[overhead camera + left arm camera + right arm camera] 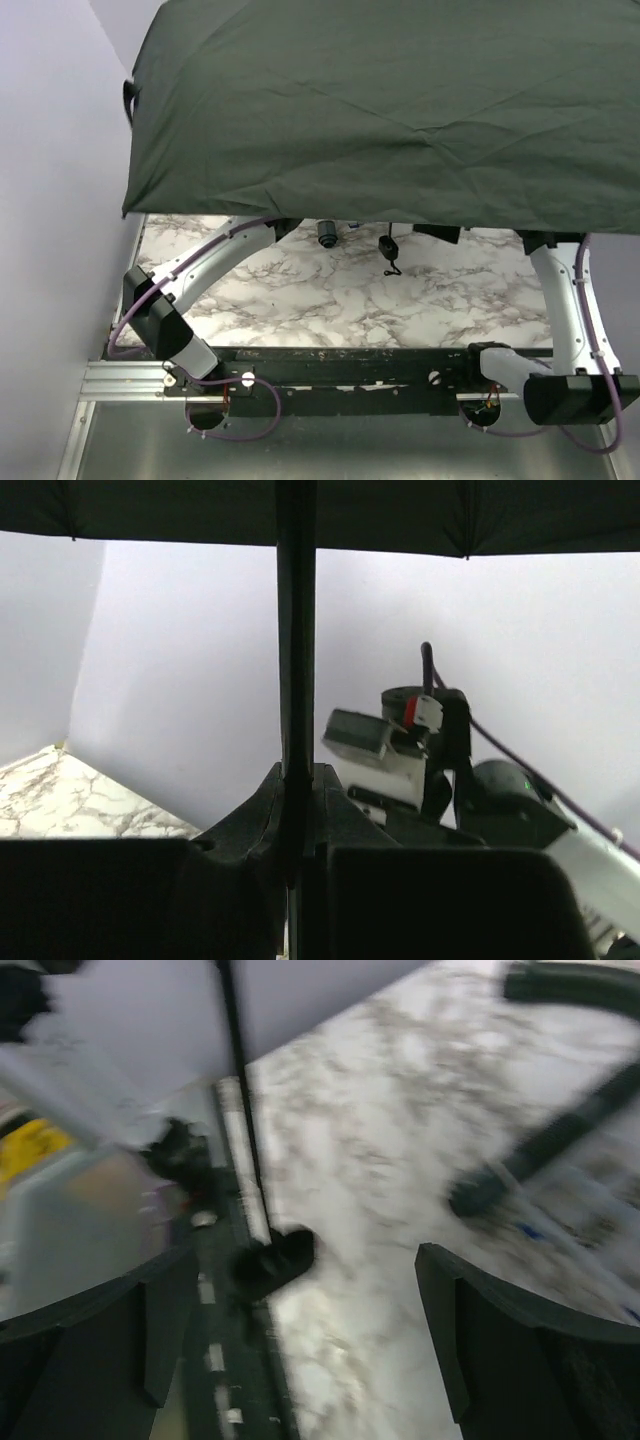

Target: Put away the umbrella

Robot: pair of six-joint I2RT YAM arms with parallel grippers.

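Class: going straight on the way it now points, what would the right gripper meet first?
Probably the blurred small black handle of the dark-green fabric umbrella, low between the open right gripper's jaws; beyond it, the white marble tabletop. Depth is unclear.

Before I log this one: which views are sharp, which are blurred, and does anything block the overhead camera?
Top view: sharp and evenly lit, but the open umbrella covers its upper half. Left wrist: in focus yet dim, the shaft in the left tool a dark silhouette against the pale wall. Right wrist: heavy motion blur smears the handle and table.
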